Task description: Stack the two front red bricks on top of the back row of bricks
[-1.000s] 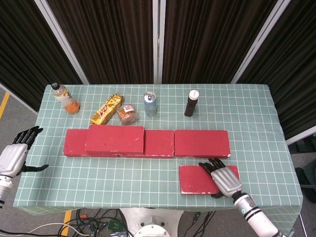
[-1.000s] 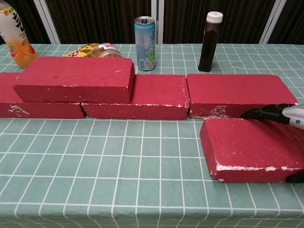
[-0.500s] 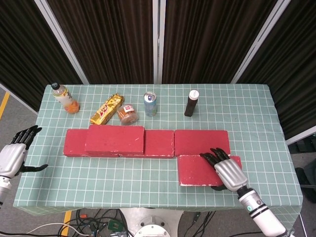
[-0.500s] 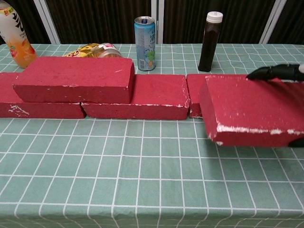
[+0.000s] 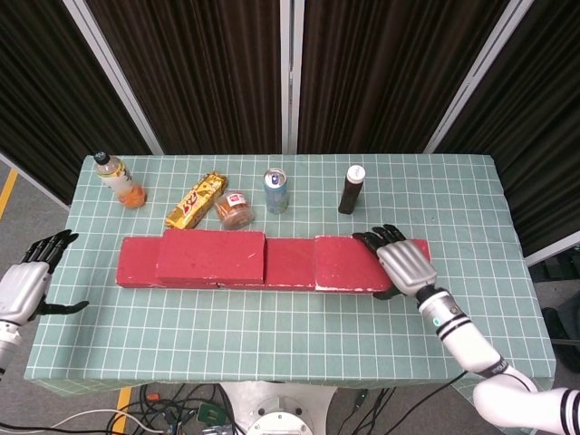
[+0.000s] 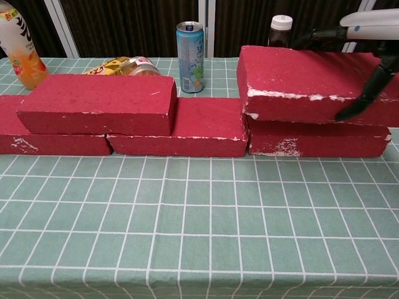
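My right hand (image 5: 399,261) (image 6: 361,56) grips a red brick (image 5: 349,263) (image 6: 299,84) by its right end, fingers over the top and thumb at the front. That brick lies over the right brick of the back row (image 6: 312,140), whose front face shows just beneath it. Whether the held brick rests fully on it I cannot tell. Another red brick (image 5: 211,256) (image 6: 100,103) lies stacked on the left part of the back row (image 5: 290,263) (image 6: 187,128). My left hand (image 5: 27,285) hangs open off the table's left edge, holding nothing.
Along the back stand an orange drink bottle (image 5: 120,179) (image 6: 20,47), a gold snack packet (image 5: 196,200), a small jar (image 5: 235,210), a blue can (image 5: 275,190) (image 6: 190,56) and a dark bottle (image 5: 352,188) (image 6: 278,30). The green gridded cloth (image 5: 272,326) covers the table.
My right hand lifted the front right brick off the cloth and carried it back and up over the right brick of the back row. The left hand stayed still.
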`<act>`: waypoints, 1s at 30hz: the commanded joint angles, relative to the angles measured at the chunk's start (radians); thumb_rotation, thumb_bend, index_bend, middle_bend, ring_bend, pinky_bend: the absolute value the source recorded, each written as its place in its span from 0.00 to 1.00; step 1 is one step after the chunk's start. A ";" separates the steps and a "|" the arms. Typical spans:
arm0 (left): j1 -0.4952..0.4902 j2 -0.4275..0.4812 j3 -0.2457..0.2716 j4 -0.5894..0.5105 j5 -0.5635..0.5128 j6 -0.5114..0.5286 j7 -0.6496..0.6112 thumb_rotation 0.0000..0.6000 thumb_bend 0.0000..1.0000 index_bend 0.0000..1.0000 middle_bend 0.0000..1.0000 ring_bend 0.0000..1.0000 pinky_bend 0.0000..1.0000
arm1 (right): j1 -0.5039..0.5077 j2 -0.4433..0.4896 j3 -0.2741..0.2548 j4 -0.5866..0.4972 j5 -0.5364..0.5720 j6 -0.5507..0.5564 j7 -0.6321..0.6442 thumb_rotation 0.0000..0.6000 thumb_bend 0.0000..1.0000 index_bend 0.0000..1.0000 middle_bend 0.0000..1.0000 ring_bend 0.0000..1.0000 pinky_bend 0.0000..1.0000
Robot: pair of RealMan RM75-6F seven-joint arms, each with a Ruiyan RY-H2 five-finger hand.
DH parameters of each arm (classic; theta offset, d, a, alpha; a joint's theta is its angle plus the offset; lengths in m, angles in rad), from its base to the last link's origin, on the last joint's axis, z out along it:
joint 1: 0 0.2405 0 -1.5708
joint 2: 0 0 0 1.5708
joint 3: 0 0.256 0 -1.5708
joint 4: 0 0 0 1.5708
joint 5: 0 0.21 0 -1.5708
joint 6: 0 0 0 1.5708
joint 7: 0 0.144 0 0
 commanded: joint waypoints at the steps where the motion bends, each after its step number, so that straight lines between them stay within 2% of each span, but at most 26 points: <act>1: 0.000 -0.004 -0.001 0.006 0.003 0.000 -0.006 1.00 0.00 0.00 0.00 0.00 0.00 | 0.124 -0.058 0.035 0.089 0.128 -0.095 -0.052 1.00 0.00 0.14 0.37 0.08 0.04; 8: 0.006 -0.016 -0.002 0.032 0.016 0.013 -0.034 1.00 0.00 0.00 0.00 0.00 0.00 | 0.229 -0.127 0.023 0.158 0.217 -0.117 -0.092 1.00 0.00 0.14 0.36 0.08 0.03; 15: 0.011 -0.022 0.000 0.051 0.028 0.019 -0.063 1.00 0.00 0.00 0.00 0.00 0.00 | 0.298 -0.181 -0.010 0.162 0.322 -0.083 -0.137 1.00 0.00 0.14 0.35 0.08 0.03; 30: 0.014 -0.042 0.014 0.112 0.058 0.014 -0.145 1.00 0.00 0.00 0.00 0.00 0.00 | 0.381 -0.246 -0.060 0.167 0.459 -0.015 -0.193 1.00 0.00 0.13 0.33 0.08 0.01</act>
